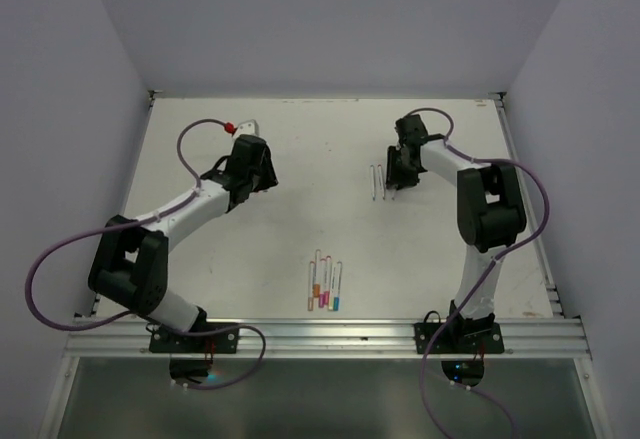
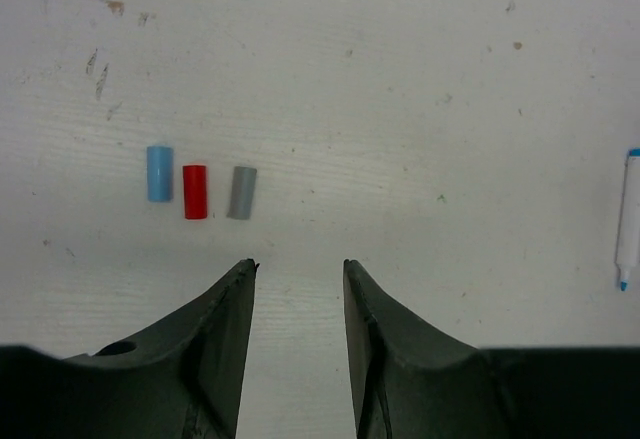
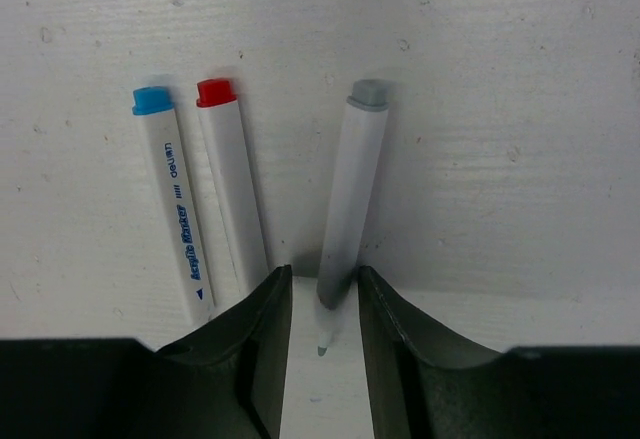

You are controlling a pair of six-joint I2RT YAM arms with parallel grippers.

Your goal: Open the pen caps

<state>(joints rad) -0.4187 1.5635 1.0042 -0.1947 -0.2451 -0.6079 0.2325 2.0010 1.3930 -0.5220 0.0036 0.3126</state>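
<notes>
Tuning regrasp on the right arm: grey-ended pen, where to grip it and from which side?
Take the grey-ended pen on its white barrel, mid-length, from straight above, closing across its width. It lies flat and angles away from the red-ended pen, so both flanks have bare table there. The open right gripper straddles only its tip end.

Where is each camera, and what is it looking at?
Top: up high behind the arms, looking down at the table; both arms, left tool and right tool show.
Left wrist: on the left arm, looking down at three caps; its tool's fingers show.
Right wrist: on the right arm, looking down at three pens; its fingers show.
Shared: top and right wrist both see those pens.
</notes>
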